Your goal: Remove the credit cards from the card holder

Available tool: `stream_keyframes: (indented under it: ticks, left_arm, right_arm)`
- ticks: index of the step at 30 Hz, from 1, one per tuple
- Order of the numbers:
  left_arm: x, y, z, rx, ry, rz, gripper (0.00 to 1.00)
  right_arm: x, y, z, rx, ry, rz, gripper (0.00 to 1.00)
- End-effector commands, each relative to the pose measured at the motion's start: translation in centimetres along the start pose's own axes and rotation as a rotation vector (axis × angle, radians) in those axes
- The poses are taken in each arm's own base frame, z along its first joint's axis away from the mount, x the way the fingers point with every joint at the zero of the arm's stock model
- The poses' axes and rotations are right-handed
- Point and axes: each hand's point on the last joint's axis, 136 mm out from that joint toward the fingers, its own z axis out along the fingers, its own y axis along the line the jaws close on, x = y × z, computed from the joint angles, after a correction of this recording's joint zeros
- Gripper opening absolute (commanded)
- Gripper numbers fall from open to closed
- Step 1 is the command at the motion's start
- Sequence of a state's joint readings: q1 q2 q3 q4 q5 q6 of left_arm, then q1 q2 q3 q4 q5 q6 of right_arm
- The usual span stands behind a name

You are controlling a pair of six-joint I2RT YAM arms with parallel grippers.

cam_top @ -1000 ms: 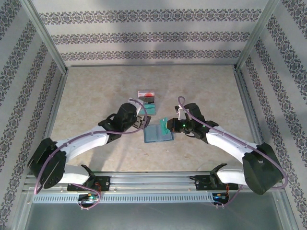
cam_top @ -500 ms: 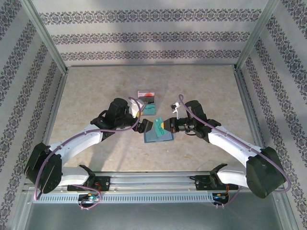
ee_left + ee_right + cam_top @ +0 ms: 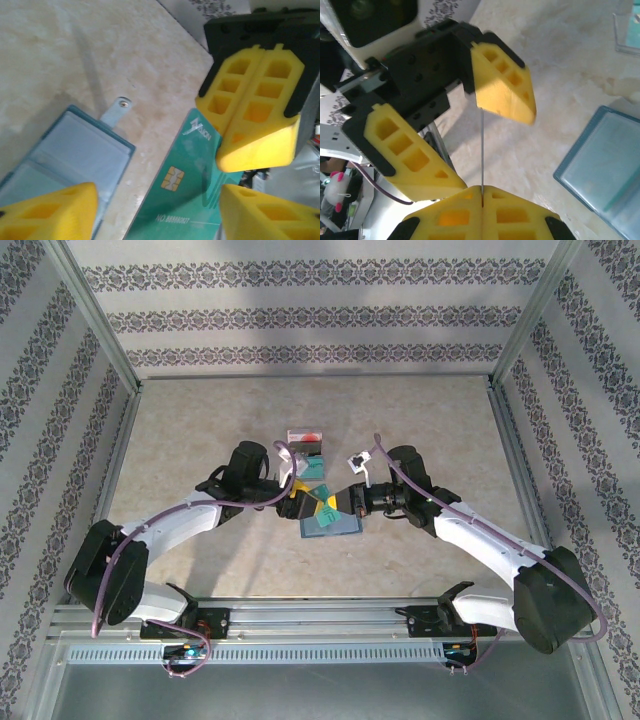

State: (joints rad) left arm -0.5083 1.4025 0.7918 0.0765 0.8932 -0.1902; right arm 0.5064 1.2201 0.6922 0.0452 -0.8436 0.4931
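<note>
You have the flat slate-blue soft card holder point(image 3: 337, 526) lying open on the table, pocket side up. The teal-green plastic chip card point(image 3: 182, 200) is out, raised just beside it. A red-and-white card point(image 3: 303, 437), dark card point(image 3: 313, 451) and second teal card point(image 3: 313, 468) lie flat nearby, beyond it.

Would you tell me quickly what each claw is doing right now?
Left claw: open, straddling the teal card.
Right claw: closed, holding the teal card.

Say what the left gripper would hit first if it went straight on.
Probably the right gripper, shut on the teal card that lies between the open fingers of the left gripper; depth is unclear.
</note>
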Motion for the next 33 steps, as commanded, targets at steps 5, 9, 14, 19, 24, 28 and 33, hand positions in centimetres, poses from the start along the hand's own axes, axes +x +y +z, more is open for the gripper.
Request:
stream_keyframes:
  ticks: [5,9,14,19,24,28,33]
  left_arm:
    - [-2.1,-3.1,-0.6,0.17,-0.061,0.034,0.33]
    - [-2.4,-3.6,-0.8,0.199,-0.076,0.026,0.13]
    - [-2.8,-4.1,-1.1,0.218,-0.099,0.018,0.0]
    - [-3.9,-4.1,-1.9,0.169,-0.182,0.04,0.0]
    - [-5.9,-3.9,-3.7,0.078,-0.343,0.059,0.0]
    - [-7.4,-4.2,-5.2,0.059,-0.475,0.056,0.0]
    - [-8.3,-4.6,-6.0,0.101,-0.569,0.023,0.0]
  right_arm:
    - [-1.2,1.9,-0.2,-0.083,-0.03,-0.091,0.01]
    - [-1.4,1.7,-0.2,-0.08,-0.044,-0.096,0.05]
    - [-1.8,1.6,-0.6,-0.061,-0.075,-0.106,0.2]
    - [-2.3,1.0,-1.7,-0.002,-0.148,-0.111,0.52]
    - [-2.7,0.8,-3.4,0.054,-0.271,-0.127,0.6]
    - [-2.8,1.4,-4.0,0.015,-0.357,-0.122,0.6]
    - [-3.0,2.9,-3.6,-0.03,-0.419,-0.168,0.59]
